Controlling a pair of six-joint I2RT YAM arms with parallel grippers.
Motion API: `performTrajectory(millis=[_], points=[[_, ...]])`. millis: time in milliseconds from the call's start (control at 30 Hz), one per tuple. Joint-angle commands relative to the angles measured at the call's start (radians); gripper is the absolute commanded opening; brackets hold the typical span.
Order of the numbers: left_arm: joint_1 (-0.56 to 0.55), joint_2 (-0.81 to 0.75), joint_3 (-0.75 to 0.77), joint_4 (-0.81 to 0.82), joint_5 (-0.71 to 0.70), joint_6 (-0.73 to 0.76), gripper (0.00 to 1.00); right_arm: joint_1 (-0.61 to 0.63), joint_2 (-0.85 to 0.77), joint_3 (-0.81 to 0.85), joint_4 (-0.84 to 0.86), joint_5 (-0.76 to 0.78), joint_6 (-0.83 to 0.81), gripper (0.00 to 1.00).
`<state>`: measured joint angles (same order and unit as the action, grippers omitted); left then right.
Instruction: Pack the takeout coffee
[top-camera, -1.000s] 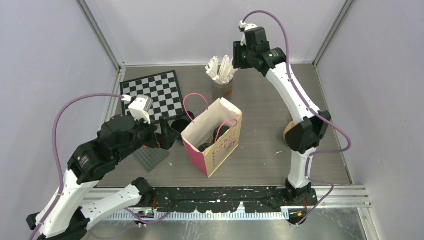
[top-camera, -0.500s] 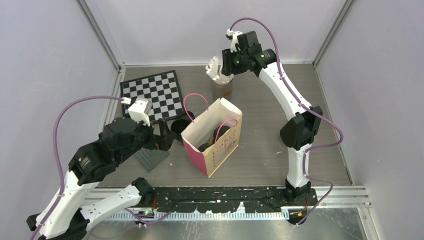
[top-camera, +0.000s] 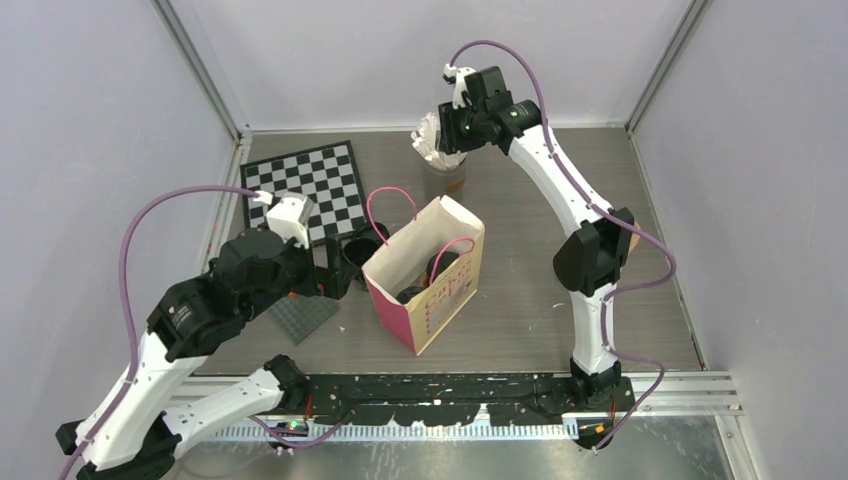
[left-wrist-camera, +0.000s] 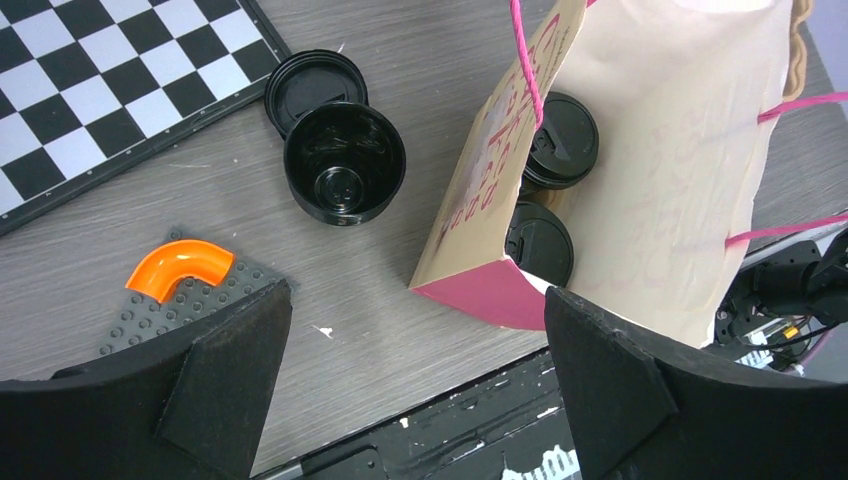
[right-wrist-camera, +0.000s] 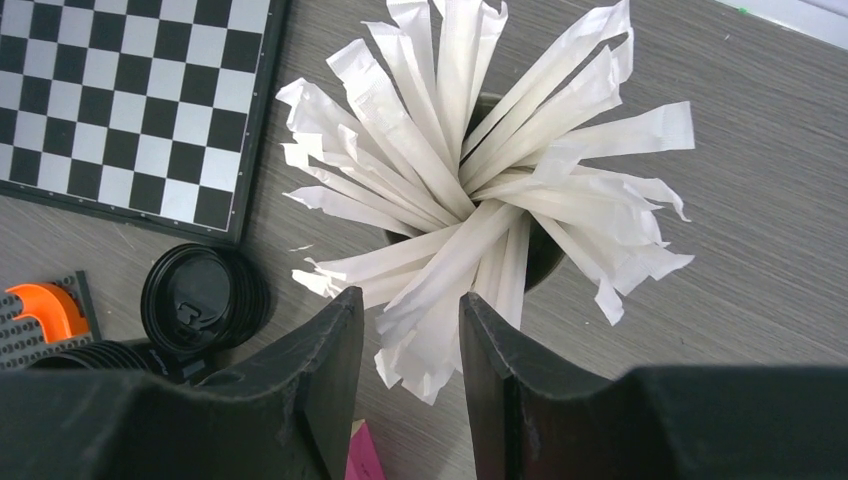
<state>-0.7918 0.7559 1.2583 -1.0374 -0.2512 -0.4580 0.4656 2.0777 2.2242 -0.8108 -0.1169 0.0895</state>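
Observation:
Two lidded black coffee cups (left-wrist-camera: 562, 140) (left-wrist-camera: 540, 243) stand inside the open pink paper bag (top-camera: 425, 280), which also shows in the left wrist view (left-wrist-camera: 660, 150). A stack of black cups (left-wrist-camera: 345, 163) stands open on the table left of the bag, with a stack of lids lying beside it. My left gripper (left-wrist-camera: 417, 300) is open and empty, above the table just left of the bag (top-camera: 330, 270). My right gripper (right-wrist-camera: 405, 310) hovers over the cup of white wrapped sticks (right-wrist-camera: 480, 200), its jaws a narrow gap apart and holding nothing.
A chessboard (top-camera: 305, 185) lies at the back left. A grey studded plate (top-camera: 303, 315) with an orange curved piece (left-wrist-camera: 180, 268) lies under my left gripper. The stick cup (top-camera: 440, 160) stands behind the bag. Metal frame posts rise at the back corners.
My right gripper has moved left and down, from above and to the right of the stick cup to right over it. My left arm has shifted only slightly.

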Motion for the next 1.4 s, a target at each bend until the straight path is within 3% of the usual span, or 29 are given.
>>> performTrajectory(millis=[0,100,467,633,1100,1367], points=[[-0.003,-0.032,0.0,0.026,-0.019,0.016,1.0,0.01,0.005,0.057,0.032,0.008,-0.003,0.45],[-0.003,-0.037,0.001,0.019,-0.026,0.017,1.0,0.017,0.008,0.055,0.031,0.03,-0.011,0.42],[-0.003,-0.038,-0.004,0.026,-0.026,0.018,1.0,0.02,-0.019,0.058,0.087,0.1,-0.038,0.08],[-0.003,-0.038,-0.003,0.025,-0.026,0.021,1.0,0.02,-0.038,0.066,0.086,0.102,-0.046,0.01],[-0.004,-0.036,-0.017,0.043,-0.03,0.021,1.0,0.019,-0.189,0.019,0.07,0.145,-0.044,0.01],[-0.003,-0.031,-0.016,0.057,-0.01,-0.003,1.0,0.02,-0.153,-0.006,0.097,0.13,-0.037,0.09]])
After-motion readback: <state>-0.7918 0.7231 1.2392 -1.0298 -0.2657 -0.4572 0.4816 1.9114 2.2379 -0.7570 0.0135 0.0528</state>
